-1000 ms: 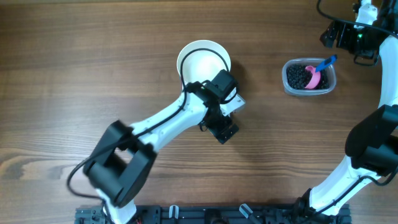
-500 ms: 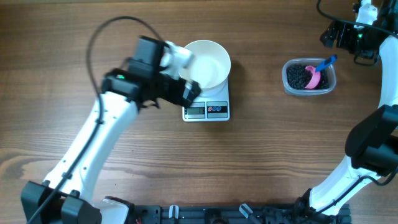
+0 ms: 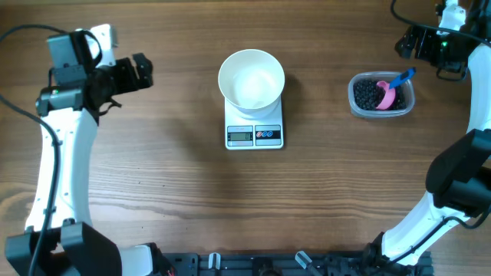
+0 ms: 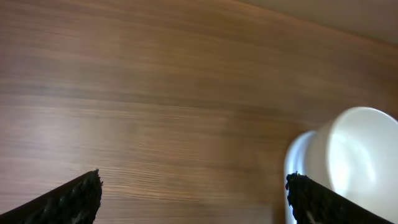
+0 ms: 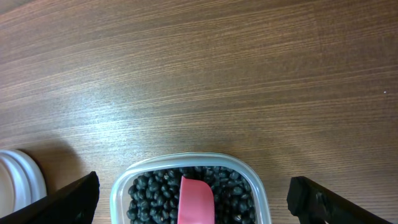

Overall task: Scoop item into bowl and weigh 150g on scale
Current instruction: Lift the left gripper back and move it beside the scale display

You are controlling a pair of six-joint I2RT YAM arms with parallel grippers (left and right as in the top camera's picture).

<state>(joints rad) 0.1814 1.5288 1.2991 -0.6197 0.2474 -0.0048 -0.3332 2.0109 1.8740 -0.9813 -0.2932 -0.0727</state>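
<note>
The scale (image 3: 255, 135) is sitting mid-worktop (image 3: 153, 184), carrying the bowl (image 3: 251, 79). To the right, the black beads (image 3: 367, 93) are lying in a clear tub (image 3: 352, 96) with a pink scoop (image 3: 387, 97). Farther back, the left jaws and right jaws are gaping wide, gripping nothing.

The counter (image 3: 153, 176) was brown wood, with long thin lines running from side to side. The light on it was soft and even, and the shadows were faint. Far ahead of the left tool (image 4: 193, 193), past the counter's edge, was a pale plain strip (image 4: 348, 12). Well apart from that tool, a black rail (image 3: 253, 264) ran along the counter's near edge.
</note>
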